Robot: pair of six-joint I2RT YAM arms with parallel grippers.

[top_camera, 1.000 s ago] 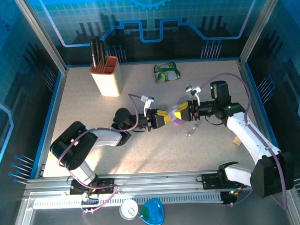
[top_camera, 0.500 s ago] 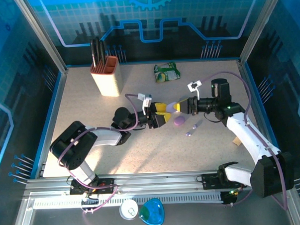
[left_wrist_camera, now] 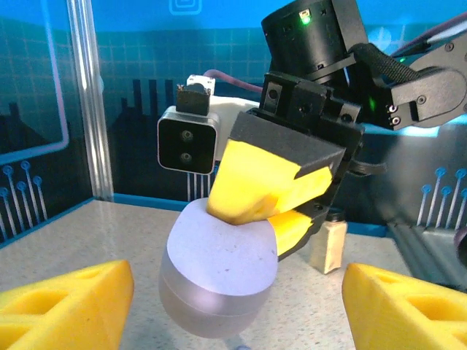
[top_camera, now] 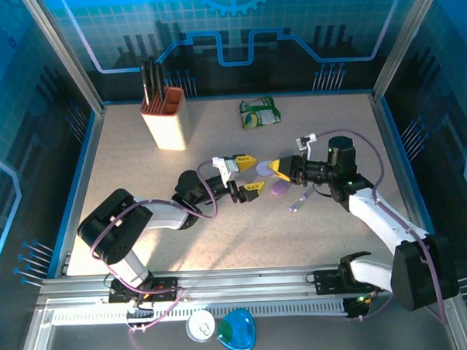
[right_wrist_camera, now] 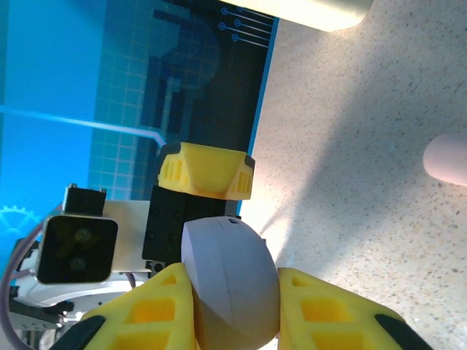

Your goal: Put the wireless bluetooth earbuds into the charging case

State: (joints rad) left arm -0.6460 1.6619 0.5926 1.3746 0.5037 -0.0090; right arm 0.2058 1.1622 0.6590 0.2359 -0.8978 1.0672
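Observation:
My right gripper (top_camera: 276,167) is shut on a pale lilac-white pebble-shaped charging case (top_camera: 263,166), held well above the table. In the right wrist view the closed case (right_wrist_camera: 230,284) sits clamped between my right gripper's (right_wrist_camera: 237,310) yellow fingers. My left gripper (top_camera: 249,175) faces it, open, with one finger on each side of the case (left_wrist_camera: 219,277) and not touching it. In the left wrist view the left gripper (left_wrist_camera: 233,310) stands wide open. A second lilac case (top_camera: 279,189) and a small lilac earbud (top_camera: 297,202) lie on the table below.
A cream knife block (top_camera: 165,120) stands at the back left and a green packet (top_camera: 260,112) lies at the back centre. A small cream bottle (top_camera: 369,218) sits by the right arm. A white lid (top_camera: 201,325) and a blue piece (top_camera: 236,330) lie beyond the front rail.
My left gripper has opened and let go of the case. My right gripper has taken hold of it and moved it slightly down.

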